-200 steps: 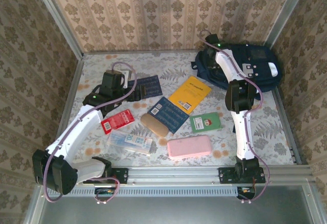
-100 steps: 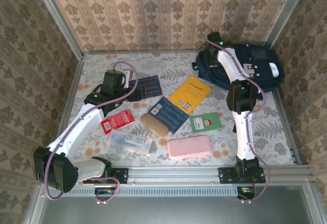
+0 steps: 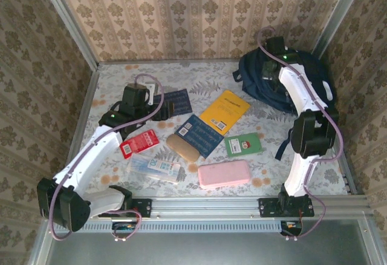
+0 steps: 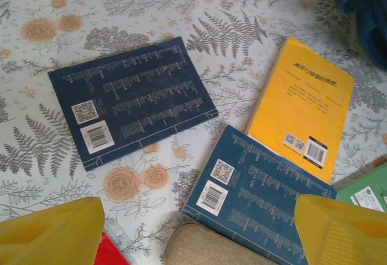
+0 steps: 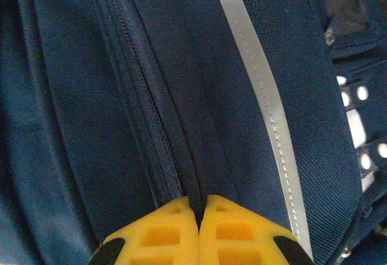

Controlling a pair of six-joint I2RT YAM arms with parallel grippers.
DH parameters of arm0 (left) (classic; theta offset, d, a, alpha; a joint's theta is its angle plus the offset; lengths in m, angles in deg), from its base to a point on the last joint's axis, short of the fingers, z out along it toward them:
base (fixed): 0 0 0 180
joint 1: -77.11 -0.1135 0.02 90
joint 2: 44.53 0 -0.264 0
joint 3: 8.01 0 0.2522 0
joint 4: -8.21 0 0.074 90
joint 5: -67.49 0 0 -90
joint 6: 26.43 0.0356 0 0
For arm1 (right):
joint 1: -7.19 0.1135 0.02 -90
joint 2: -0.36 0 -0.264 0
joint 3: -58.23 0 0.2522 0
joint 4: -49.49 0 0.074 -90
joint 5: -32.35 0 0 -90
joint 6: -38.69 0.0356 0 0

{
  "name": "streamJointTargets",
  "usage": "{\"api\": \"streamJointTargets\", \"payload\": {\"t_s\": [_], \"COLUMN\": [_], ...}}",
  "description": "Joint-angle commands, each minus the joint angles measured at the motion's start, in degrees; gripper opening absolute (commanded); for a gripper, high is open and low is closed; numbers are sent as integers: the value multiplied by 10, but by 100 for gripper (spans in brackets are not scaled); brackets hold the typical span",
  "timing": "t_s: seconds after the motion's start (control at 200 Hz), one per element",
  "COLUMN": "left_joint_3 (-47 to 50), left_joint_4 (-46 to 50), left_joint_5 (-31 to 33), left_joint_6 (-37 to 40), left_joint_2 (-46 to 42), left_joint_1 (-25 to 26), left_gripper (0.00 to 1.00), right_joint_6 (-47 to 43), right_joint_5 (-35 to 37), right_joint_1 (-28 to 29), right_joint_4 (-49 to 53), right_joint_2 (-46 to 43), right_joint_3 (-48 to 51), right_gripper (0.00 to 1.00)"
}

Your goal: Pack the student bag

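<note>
Right gripper (image 5: 196,207) clamps the zipper fold (image 5: 151,126) of the student bag (image 5: 254,126), probably to open it; left gripper (image 4: 199,235) hovers spread, navy book (image 4: 133,101) well below.

You are looking at damask-papered walls (image 3: 181,11) enclosing a counter (image 3: 115,77) that is wearing a fern-and-flower cloth.

The left arm (image 3: 91,153) reaches from its near-left base toward the middle. The left gripper (image 4: 196,219) is held high, its fingers spread wide apart (nothing between them). The right arm (image 3: 302,92) folds at an elbow on the right and stretches to the far right corner. There the right gripper (image 5: 198,213) points down, fingers pressed together on a fold of the student bag (image 5: 72,95).
</note>
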Motion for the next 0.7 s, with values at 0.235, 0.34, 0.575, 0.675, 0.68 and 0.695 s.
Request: {"api": "streamJointTargets", "payload": {"t_s": [0.235, 0.34, 0.575, 0.675, 0.68, 0.695], "left_joint_3": [5, 4, 3, 1, 1, 1], "left_joint_4": [10, 11, 5, 4, 4, 4], "left_joint_5": [35, 38, 23, 19, 19, 19], "left_joint_6": [18, 17, 18, 17, 17, 18], "left_joint_2": [-26, -24, -20, -19, -19, -19], "left_joint_1": [22, 22, 22, 27, 27, 27], "left_gripper": [84, 84, 85, 86, 86, 86], "right_joint_6": [25, 52, 250, 339, 342, 350], "right_joint_5": [-46, -95, -214, -233, -234, -237], "right_joint_1": [114, 138, 189, 218, 220, 225], "right_joint_4": [86, 107, 5, -65, -68, -76], "right_joint_2": [-134, -123, -91, -56, -53, -46], "right_joint_3": [-29, -43, -10, 20, 21, 21], "right_gripper": [0, 0, 0, 0, 0, 0]}}
